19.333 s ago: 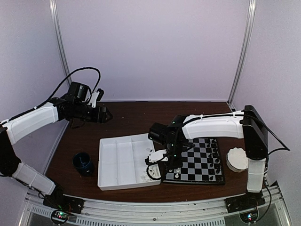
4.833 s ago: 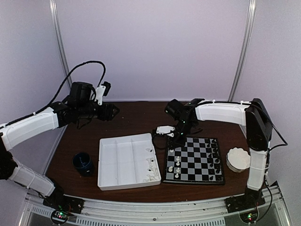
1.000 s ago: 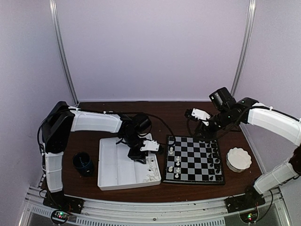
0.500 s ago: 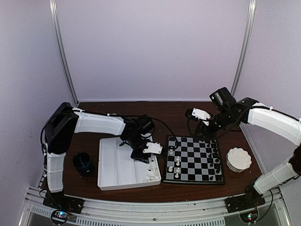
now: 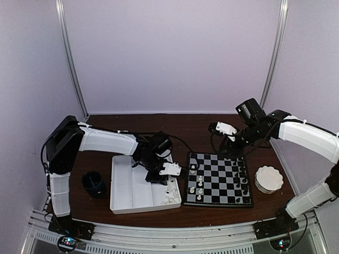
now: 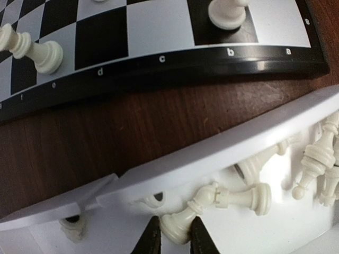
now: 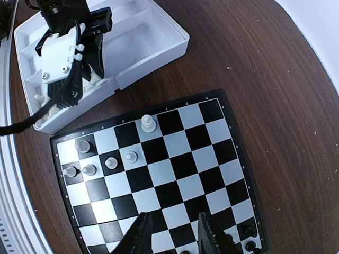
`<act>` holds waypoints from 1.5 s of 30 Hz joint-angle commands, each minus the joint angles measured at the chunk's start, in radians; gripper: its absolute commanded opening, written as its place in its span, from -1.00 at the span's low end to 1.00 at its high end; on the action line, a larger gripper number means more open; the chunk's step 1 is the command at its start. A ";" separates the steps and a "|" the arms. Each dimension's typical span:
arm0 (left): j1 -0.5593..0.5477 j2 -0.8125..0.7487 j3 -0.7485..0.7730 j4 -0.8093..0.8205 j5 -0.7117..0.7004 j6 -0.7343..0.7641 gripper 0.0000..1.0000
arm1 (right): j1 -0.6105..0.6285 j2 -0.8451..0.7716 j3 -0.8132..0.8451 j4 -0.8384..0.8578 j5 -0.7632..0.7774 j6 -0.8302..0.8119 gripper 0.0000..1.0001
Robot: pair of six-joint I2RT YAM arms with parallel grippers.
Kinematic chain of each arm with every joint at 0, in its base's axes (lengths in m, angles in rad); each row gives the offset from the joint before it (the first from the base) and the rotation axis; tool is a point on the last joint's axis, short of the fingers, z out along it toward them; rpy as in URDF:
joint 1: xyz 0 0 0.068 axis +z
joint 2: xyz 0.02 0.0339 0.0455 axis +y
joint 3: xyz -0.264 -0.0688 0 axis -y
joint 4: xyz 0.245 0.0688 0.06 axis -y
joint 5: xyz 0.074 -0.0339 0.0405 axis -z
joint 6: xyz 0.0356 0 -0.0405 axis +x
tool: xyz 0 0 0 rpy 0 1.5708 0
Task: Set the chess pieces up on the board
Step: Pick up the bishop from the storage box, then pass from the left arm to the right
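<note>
Down in the tray (image 6: 222,153), the left gripper (image 6: 174,233) is nipped tight on the base of a toppled white chessman (image 6: 183,219). Only its 2 fingertips show, cut off at the bottom of the wrist view. More white pieces (image 6: 312,159) lie heaped beside it, partly out of view. From above, the wrist hides the pinch. The board (image 5: 220,180) sits just right of the tray with 6 white men (image 7: 149,124) standing. The black ones (image 5: 242,174) along its right edge are too small to identify. The right gripper (image 7: 172,233) hangs over the board, jaws apart and empty.
</note>
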 commanded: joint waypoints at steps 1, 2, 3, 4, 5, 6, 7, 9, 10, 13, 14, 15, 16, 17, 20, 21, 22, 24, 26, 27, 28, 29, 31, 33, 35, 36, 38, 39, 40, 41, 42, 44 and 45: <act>-0.004 -0.085 -0.081 0.013 -0.038 -0.051 -0.71 | -0.008 0.005 -0.013 0.014 -0.020 0.002 -0.36; -0.003 -0.102 -0.093 0.014 -0.042 -0.063 -0.72 | -0.008 0.006 -0.010 0.013 -0.023 0.003 -0.36; -0.002 -0.120 -0.103 0.015 -0.046 -0.075 -0.73 | -0.008 0.008 -0.009 0.013 -0.026 0.005 -0.36; 0.002 -0.136 -0.113 0.018 -0.048 -0.094 -0.74 | -0.008 0.009 -0.005 0.011 -0.029 0.006 -0.36; 0.005 -0.157 -0.125 0.025 -0.046 -0.112 -0.75 | -0.008 0.010 -0.001 0.010 -0.031 0.009 -0.37; 0.012 -0.178 -0.139 0.033 -0.041 -0.134 -0.76 | -0.008 0.011 0.006 0.006 -0.032 0.013 -0.37; 0.020 -0.198 -0.151 0.048 -0.031 -0.157 -0.76 | -0.008 0.013 0.016 0.003 -0.034 0.017 -0.37; 0.046 -0.239 -0.172 0.080 0.003 -0.223 -0.77 | -0.008 0.018 0.042 -0.011 -0.042 0.028 -0.37; 0.062 -0.259 -0.178 0.093 0.029 -0.256 -0.77 | -0.007 0.021 0.055 -0.018 -0.052 0.035 -0.37; 0.105 -0.313 -0.203 0.173 0.119 -0.378 -0.77 | -0.008 0.049 0.100 -0.039 -0.107 0.055 -0.35; 0.119 -0.335 -0.216 0.206 0.153 -0.419 -0.78 | -0.007 0.067 0.119 -0.050 -0.132 0.060 -0.33; 0.128 -0.348 -0.222 0.243 0.182 -0.459 -0.78 | -0.006 0.087 0.144 -0.067 -0.155 0.064 -0.32; 0.138 -0.358 -0.229 0.291 0.211 -0.504 -0.78 | -0.003 0.117 0.176 -0.089 -0.180 0.068 -0.32; 0.147 -0.365 -0.235 0.330 0.241 -0.550 -0.78 | -0.002 0.147 0.213 -0.114 -0.203 0.072 -0.32; 0.172 -0.376 -0.259 0.471 0.348 -0.697 -0.77 | 0.009 0.224 0.316 -0.171 -0.265 0.098 -0.32; 0.179 -0.379 -0.273 0.528 0.378 -0.756 -0.77 | 0.013 0.243 0.344 -0.175 -0.282 0.112 -0.32; 0.187 -0.380 -0.287 0.590 0.414 -0.814 -0.77 | 0.019 0.256 0.368 -0.173 -0.293 0.124 -0.32; 0.196 -0.379 -0.325 0.743 0.469 -0.952 -0.76 | 0.035 0.283 0.414 -0.165 -0.302 0.153 -0.32; 0.199 -0.371 -0.343 0.842 0.512 -1.028 -0.76 | 0.054 0.311 0.467 -0.169 -0.309 0.175 -0.31; 0.199 -0.366 -0.346 0.876 0.528 -1.063 -0.76 | 0.067 0.325 0.491 -0.175 -0.311 0.179 -0.31; 0.200 -0.360 -0.352 0.912 0.540 -1.100 -0.76 | 0.079 0.339 0.514 -0.185 -0.311 0.182 -0.30; 0.200 -0.359 -0.358 0.949 0.552 -1.138 -0.76 | 0.093 0.354 0.535 -0.194 -0.311 0.182 -0.30; 0.200 -0.359 -0.378 1.029 0.572 -1.202 -0.76 | 0.121 0.381 0.568 -0.213 -0.313 0.181 -0.30; 0.202 -0.360 -0.391 1.083 0.591 -1.249 -0.76 | 0.151 0.403 0.592 -0.227 -0.313 0.178 -0.29; 0.202 -0.356 -0.393 1.098 0.603 -1.275 -0.76 | 0.172 0.423 0.610 -0.236 -0.313 0.176 -0.29; 0.202 -0.356 -0.393 1.102 0.608 -1.283 -0.76 | 0.183 0.429 0.617 -0.238 -0.312 0.176 -0.29; 0.202 -0.357 -0.393 1.108 0.615 -1.295 -0.76 | 0.201 0.437 0.629 -0.242 -0.309 0.175 -0.29; 0.202 -0.358 -0.395 1.111 0.618 -1.298 -0.76 | 0.208 0.439 0.634 -0.243 -0.307 0.175 -0.29; 0.202 -0.360 -0.395 1.112 0.621 -1.301 -0.76 | 0.214 0.439 0.639 -0.243 -0.306 0.177 -0.29; 0.202 -0.362 -0.395 1.113 0.622 -1.302 -0.76 | 0.219 0.440 0.642 -0.242 -0.305 0.178 -0.29; 0.202 -0.363 -0.395 1.112 0.622 -1.301 -0.76 | 0.221 0.440 0.645 -0.241 -0.304 0.179 -0.30; 0.202 -0.365 -0.396 1.109 0.623 -1.298 -0.76 | 0.222 0.434 0.650 -0.236 -0.297 0.185 -0.31; 0.202 -0.365 -0.396 1.108 0.623 -1.297 -0.76 | 0.221 0.430 0.651 -0.231 -0.288 0.190 -0.30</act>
